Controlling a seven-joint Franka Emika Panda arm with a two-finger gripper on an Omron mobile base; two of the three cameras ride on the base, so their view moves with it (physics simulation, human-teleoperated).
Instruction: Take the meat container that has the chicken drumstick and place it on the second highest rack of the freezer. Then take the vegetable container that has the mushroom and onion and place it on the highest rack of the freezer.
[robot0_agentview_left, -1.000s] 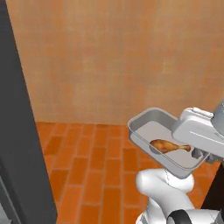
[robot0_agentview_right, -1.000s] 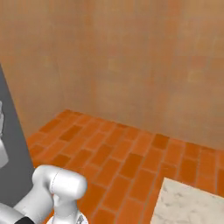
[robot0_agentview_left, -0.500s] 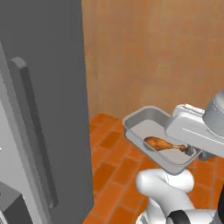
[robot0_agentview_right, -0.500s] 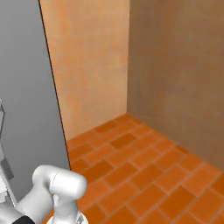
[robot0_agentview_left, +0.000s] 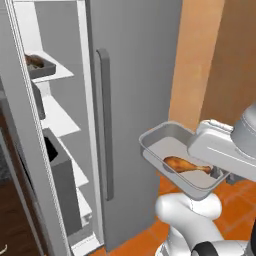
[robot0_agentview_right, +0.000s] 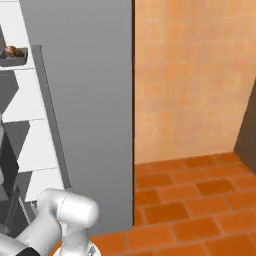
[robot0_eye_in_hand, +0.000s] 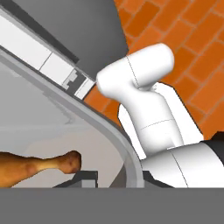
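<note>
The room had an orange brick floor (robot0_agentview_right: 200, 200) and tan walls (robot0_agentview_right: 190, 80). The chicken drumstick (robot0_agentview_left: 186, 164) lay in the grey meat container (robot0_agentview_left: 159, 141), held in the air in front of the fridge's closed grey door (robot0_agentview_left: 135, 75). The gripper (robot0_agentview_left: 219, 174) clamped the container's rim, jaws narrow, at the end near the drumstick's bone. In the hand view the drumstick's bone end (robot0_eye_in_hand: 65, 162) lay close to the rim. The freezer (robot0_agentview_left: 60, 120) stood open on the left, with white shelves (robot0_agentview_left: 57, 117). 1 other container (robot0_agentview_left: 37, 66) sat on an upper shelf.
</note>
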